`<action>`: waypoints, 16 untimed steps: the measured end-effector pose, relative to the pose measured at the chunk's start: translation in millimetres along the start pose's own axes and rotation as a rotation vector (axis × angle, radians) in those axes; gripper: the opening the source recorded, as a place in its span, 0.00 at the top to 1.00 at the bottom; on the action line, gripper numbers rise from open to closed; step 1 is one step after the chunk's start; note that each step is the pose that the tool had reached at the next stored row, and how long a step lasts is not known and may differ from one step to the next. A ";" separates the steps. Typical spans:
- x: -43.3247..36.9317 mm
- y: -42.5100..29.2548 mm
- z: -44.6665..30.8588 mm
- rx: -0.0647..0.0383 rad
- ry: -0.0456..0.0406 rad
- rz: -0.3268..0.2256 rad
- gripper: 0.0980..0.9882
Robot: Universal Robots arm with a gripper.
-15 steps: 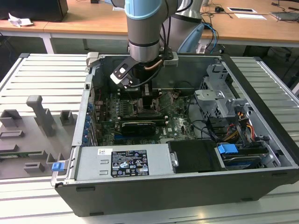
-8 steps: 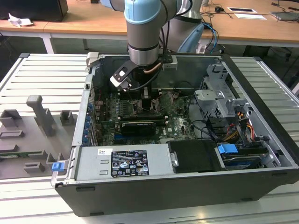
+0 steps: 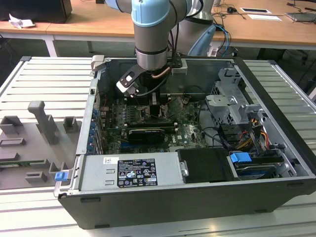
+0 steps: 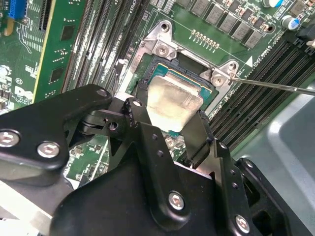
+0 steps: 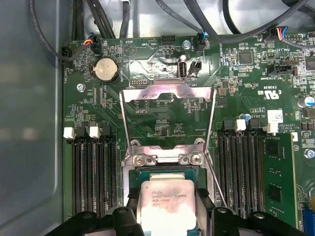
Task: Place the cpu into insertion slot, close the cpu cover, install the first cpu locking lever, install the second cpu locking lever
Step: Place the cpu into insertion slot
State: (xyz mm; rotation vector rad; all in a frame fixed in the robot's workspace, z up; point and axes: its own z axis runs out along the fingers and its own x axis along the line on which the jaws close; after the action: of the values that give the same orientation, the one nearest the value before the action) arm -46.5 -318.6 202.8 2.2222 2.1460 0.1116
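- The gripper [image 4: 172,120] is clamped on the cpu [image 4: 173,98]. One black finger [image 4: 199,130] presses on each of two opposite edges, so the opening is only as wide as the chip.
- The cpu is directly over the insertion slot [image 5: 133,182], inside its metal rim. It cannot be told if it is fully seated.
- The cpu cover [image 5: 167,92] is swung open, lying back from the insertion slot toward the round battery [image 5: 106,70].
- A thin lever rod [image 4: 275,86] reaches out from one corner of the insertion slot.
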 end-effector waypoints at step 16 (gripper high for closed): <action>-0.1 -7.8 -9.9 0.000 -0.0010 0.000 0.43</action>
State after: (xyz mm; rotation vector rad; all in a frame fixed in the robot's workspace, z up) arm -55.2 -318.6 212.0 2.2214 2.1456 0.1108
